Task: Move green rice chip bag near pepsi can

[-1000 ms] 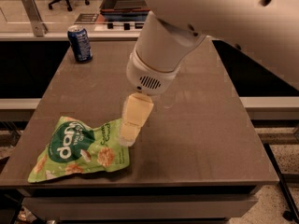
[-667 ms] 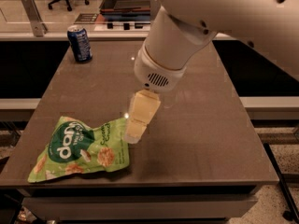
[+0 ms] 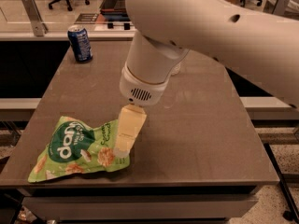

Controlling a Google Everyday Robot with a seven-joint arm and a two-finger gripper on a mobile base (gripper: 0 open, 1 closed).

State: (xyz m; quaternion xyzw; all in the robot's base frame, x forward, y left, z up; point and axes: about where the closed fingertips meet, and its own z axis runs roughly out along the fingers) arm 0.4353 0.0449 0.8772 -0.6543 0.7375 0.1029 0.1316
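Note:
The green rice chip bag (image 3: pixel 74 148) lies flat on the dark table (image 3: pixel 201 125) near its front left corner, logo up. The pepsi can (image 3: pixel 80 43) stands upright at the table's far left corner, well apart from the bag. My gripper (image 3: pixel 124 146), cream-coloured, hangs below the big white arm (image 3: pixel 149 73) and hovers open above the bag's right edge, which is slightly raised and crinkled there. The gripper is not touching the bag yet.
The table's front edge runs just below the bag, and its left edge is close to both the bag and the can. A pale ledge (image 3: pixel 28 34) runs behind the table. A small pale object (image 3: pixel 176 69) is mostly hidden behind the arm.
The arm has swung left and lower, bringing the gripper over the bag's right edge. The bag and the can have not moved.

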